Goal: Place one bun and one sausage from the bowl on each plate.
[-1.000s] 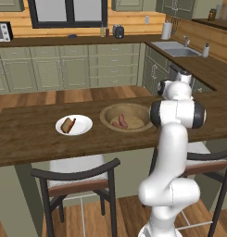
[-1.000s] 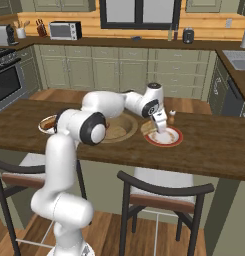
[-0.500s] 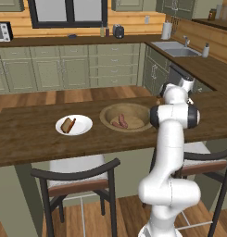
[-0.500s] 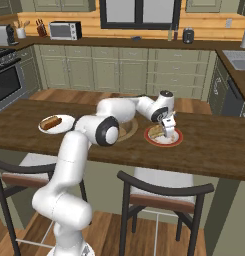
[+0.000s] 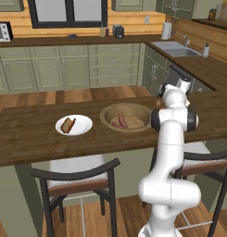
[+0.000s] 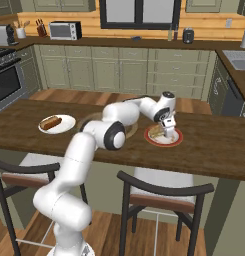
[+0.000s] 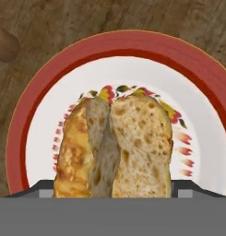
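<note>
We read this as the moment of leaving a bun on the red-rimmed plate point(image 6: 164, 138). In the hand view the bun point(image 7: 115, 147) lies on the plate's white centre, in the lower middle of the frame, split lengthwise, with its near end running under the bottom edge. In the right base view the gripper point(image 6: 168, 131) stands just over that plate, right of centre in the picture. Its fingertips are hidden from us, but the jaws appear spread wide, and we cannot make out any grip on the bun — we judge it released.

To do this step well, we would lift straight up off the plate before swinging away, so that a finger does not drag the bun toward the rim. The next reach calls for the wooden bowl point(image 5: 109, 113), centre of the left base view, where two sausages point(image 5: 120, 122) lie side by side — we would take one, coming down along its length with the jaws across its width.

The white plate point(image 5: 84, 125), left of the bowl in the left base view, already carries a bun and sausage together point(image 5: 67, 125), so by our judgement only the red-rimmed plate lacks its sausage.

We find no brands, labels or writing that can be read; the plate bears only a small painted floral motif.
</note>
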Robot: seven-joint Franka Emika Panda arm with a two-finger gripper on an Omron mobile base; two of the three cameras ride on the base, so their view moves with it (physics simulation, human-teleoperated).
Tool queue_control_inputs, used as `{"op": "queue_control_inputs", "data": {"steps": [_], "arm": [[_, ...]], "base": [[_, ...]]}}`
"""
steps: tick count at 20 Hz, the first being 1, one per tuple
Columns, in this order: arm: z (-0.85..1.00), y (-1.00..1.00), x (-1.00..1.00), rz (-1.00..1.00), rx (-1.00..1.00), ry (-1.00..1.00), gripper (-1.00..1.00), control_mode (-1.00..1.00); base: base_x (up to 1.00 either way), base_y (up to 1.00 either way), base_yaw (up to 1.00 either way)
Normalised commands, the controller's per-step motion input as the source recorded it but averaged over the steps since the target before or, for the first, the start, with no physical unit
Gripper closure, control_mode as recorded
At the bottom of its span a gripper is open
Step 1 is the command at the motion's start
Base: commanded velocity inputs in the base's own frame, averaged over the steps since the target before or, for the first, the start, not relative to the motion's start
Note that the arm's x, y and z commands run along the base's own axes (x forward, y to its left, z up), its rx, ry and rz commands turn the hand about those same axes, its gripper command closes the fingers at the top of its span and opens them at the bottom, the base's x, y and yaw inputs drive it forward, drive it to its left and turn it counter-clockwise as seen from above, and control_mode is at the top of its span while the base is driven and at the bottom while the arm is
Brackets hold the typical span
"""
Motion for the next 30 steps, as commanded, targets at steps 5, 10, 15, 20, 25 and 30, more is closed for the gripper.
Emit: {"op": "queue_control_inputs", "data": {"steps": [5, 10, 15, 20, 25, 30], "arm": [[-0.08, 0.14, 0.37, 0.0, 0.03, 0.0, 1.0, -1.0], [-0.3, 0.0, 0.05, 0.0, 0.0, 0.04, -1.0, -1.0], [0.04, 0.0, -0.02, 0.0, 0.02, 0.0, -1.0, -1.0], [0.26, 0.0, -0.03, 0.0, 0.01, 0.0, -1.0, -1.0], [0.52, 0.08, -0.6, 0.0, 0.0, -0.01, -1.0, -1.0], [0.46, 0.88, -1.0, 0.01, -0.01, -0.01, -1.0, -1.0]], "base": [[0.0, 0.0, 0.0], [0.0, 0.0, 0.0], [0.0, 0.0, 0.0], [0.0, 0.0, 0.0], [0.0, 0.0, 0.0], [0.0, 0.0, 0.0]]}}
